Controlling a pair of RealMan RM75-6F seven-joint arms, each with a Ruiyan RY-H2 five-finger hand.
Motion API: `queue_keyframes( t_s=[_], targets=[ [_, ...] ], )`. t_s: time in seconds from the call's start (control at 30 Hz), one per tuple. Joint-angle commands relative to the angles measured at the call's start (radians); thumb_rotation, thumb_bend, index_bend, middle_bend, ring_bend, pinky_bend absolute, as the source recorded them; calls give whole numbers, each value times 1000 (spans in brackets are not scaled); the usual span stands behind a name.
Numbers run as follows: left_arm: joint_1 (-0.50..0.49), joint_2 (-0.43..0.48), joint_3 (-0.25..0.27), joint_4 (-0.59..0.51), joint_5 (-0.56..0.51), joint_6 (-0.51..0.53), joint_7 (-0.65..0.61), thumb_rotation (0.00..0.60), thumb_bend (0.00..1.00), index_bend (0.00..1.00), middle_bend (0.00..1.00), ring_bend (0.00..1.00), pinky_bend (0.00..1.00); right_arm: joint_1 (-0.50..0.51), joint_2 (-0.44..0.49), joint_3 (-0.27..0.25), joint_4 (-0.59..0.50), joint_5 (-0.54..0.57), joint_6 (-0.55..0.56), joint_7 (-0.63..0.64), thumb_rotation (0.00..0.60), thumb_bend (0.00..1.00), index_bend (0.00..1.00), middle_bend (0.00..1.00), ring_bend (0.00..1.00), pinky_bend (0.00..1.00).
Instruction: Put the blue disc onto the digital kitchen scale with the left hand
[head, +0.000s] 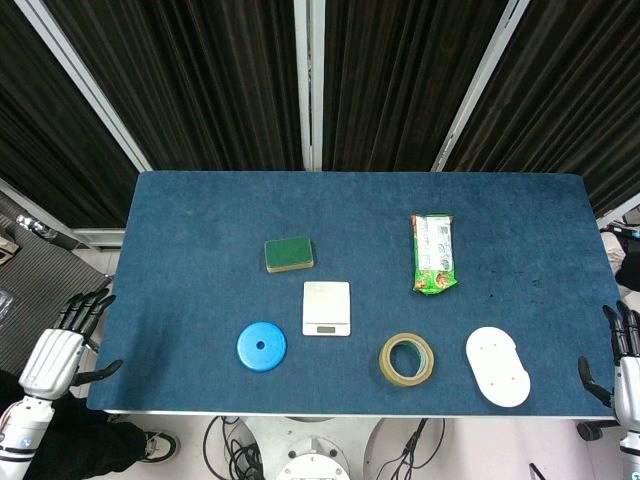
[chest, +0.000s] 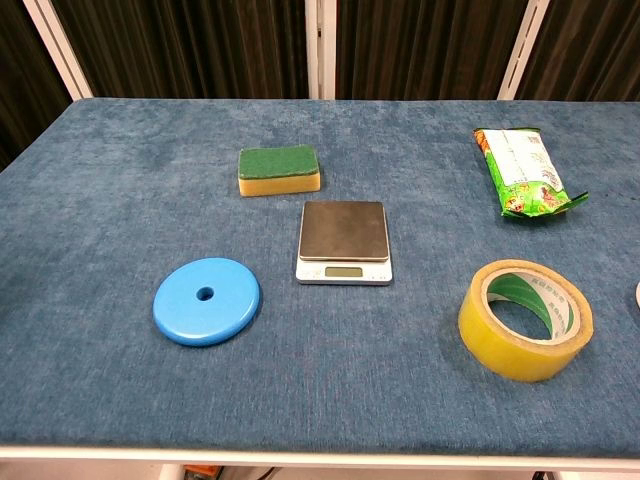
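Observation:
The blue disc (head: 261, 346) (chest: 206, 300), round with a small centre hole, lies flat on the blue table near its front edge. Just right of it and slightly farther back sits the digital kitchen scale (head: 327, 307) (chest: 344, 241), its steel platform bare. My left hand (head: 68, 340) hangs off the table's left edge, fingers spread and holding nothing, well left of the disc. My right hand (head: 622, 365) stays beyond the right edge, also spread and empty. Neither hand shows in the chest view.
A green and yellow sponge (head: 289, 254) (chest: 279, 169) lies behind the scale. A yellow tape roll (head: 407, 358) (chest: 525, 319) sits front right, a white oval plate (head: 497, 365) beside it. A green snack packet (head: 433, 252) (chest: 523, 170) lies at right.

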Motion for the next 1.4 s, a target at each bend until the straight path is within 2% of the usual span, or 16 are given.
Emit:
queue_keyframes(
  t_s=[0.03,0.23,0.37,0.5,0.6,0.9,1.03,1.23,1.4],
  targets=[
    [0,-8,-1,3,2,-5,7,600,161,9,22,0,0,2,-2,-1,4,-2,-4,2,600,311,0,0,0,0],
    [-20,-3,7,-27,42,-21,16,600,168,9,23,0,0,-2,4,-1,12,-11,10,18,600,308,0,0,0,0],
    [-80,13,6,-87,108,-59,15,600,206,9,23,0,0,-7,11,0,13,-8,14,29,600,281,0,0,0,0],
    [-168,-19,-9,-140,194,-101,-14,600,370,27,71,0,0,-4,15,4,16,20,-14,37,600,283,0,0,0,0],
    [-228,-67,-16,-162,221,-164,-22,600,415,36,86,0,0,-3,17,3,20,26,-23,35,600,285,0,0,0,0],
    [-350,-232,-1,-149,183,-389,-23,600,422,36,140,0,0,-14,46,-2,29,22,-16,62,600,273,0,0,0,0],
    [-368,-299,-5,-119,146,-428,-24,593,448,40,147,0,0,-17,52,-9,35,21,-24,69,600,272,0,0,0,0],
    [-392,-379,-23,-55,105,-453,-13,497,453,43,153,0,0,-19,48,-11,54,30,-35,76,600,273,0,0,0,0],
    [-417,-428,-39,-11,74,-473,-21,482,453,43,155,0,0,-15,40,-8,62,35,-44,80,600,268,0,0,0,0]
  ],
)
